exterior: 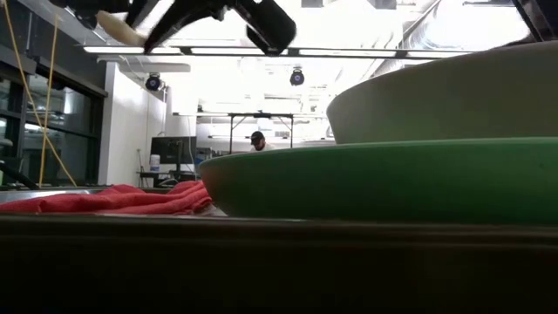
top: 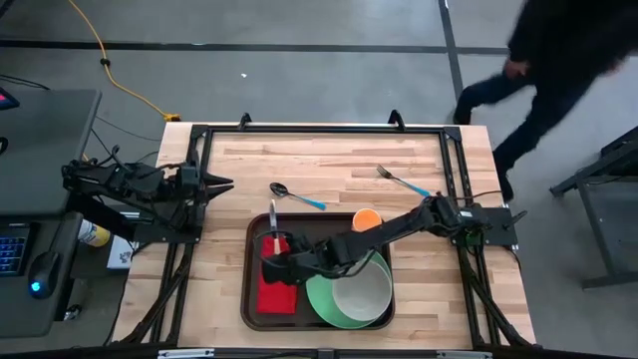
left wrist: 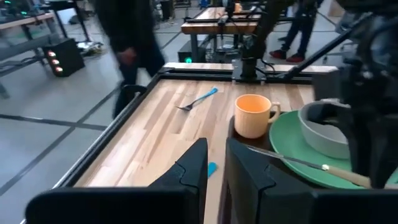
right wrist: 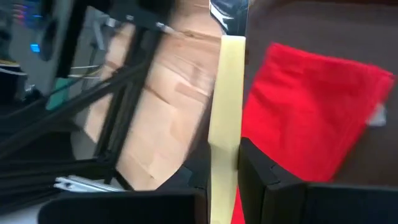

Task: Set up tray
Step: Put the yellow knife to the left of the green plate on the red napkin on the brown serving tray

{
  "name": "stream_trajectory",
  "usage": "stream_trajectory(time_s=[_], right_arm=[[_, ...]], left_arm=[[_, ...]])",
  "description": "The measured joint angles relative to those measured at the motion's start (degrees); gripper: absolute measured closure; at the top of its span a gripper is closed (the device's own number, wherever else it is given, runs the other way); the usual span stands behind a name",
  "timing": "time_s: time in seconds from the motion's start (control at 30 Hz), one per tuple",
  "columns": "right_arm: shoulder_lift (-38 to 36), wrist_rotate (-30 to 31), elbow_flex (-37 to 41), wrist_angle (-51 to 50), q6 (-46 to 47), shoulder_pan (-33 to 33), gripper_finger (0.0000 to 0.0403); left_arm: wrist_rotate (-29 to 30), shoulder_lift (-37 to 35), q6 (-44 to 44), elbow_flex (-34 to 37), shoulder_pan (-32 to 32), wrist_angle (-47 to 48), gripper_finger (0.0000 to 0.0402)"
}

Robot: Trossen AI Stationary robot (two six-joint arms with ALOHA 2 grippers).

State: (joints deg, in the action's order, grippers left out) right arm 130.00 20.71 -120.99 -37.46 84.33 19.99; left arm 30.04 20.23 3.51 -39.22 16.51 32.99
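The dark brown tray [top: 251, 299] lies near the table's near edge. On it are a red napkin [top: 276, 294], a green plate [top: 324, 299] with a pale bowl [top: 364, 289] on it, and an orange cup [top: 366, 219] at its far rim. My right gripper [top: 279, 261] is over the tray's left part, above the napkin [right wrist: 311, 106], shut on a knife [top: 273, 224] with a cream handle. A blue-handled spoon [top: 297, 195] and fork [top: 404, 181] lie on the wood beyond the tray. My left gripper [top: 227, 183] waits part open at the table's left edge. My right gripper holds the knife by its cream handle [right wrist: 225, 124], pinched between the two fingers [right wrist: 261, 168]. The blade [right wrist: 229, 12] sticks out ahead of the fingers, toward the table's far edge. The knife is lifted clear above the tray, as its handle [exterior: 122, 26] in the low view shows.
A person [top: 558, 50] walks past the table's far right corner. Black frame rails [top: 319, 130] run along the table's far edge and sides. Bare wood lies between the tray and the left rail [top: 214, 249].
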Motion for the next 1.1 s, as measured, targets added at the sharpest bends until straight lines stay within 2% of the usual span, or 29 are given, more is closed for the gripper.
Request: stream_trajectory(time_s=[0.13, 0.47, 0.8, 0.97, 1.03, 1.1], right_arm=[[1.3, -0.5, 0.0, -3.4, 5.6, 1.6, 0.0375], [5.4, -4.7, 0.0, 0.7, 12.8, 4.2, 0.0375], [7.1, -6.1, 0.0, 1.3, 14.2, 3.9, 0.0376], [7.1, -7.7, 0.0, -0.1, 15.1, 3.9, 0.0384], [7.6, -8.0, -0.1, 0.2, 15.6, 3.9, 0.0401], [8.4, -8.9, 0.0, 0.1, 15.9, 3.9, 0.0396]], left_arm=[[2.7, 0.0, 0.0, 0.0, 0.0, 0.1, 0.0314], [8.0, 0.0, -0.6, 0.0, 0.0, 0.1, 0.0314], [8.6, 0.0, -0.6, 0.0, 0.0, 0.2, 0.0314], [8.8, 0.0, -0.2, 0.0, 0.0, 0.2, 0.0314], [9.2, 0.0, -0.2, 0.0, 0.0, 0.2, 0.0314], [9.5, 0.0, -0.2, 0.0, 0.0, 0.2, 0.0314]])
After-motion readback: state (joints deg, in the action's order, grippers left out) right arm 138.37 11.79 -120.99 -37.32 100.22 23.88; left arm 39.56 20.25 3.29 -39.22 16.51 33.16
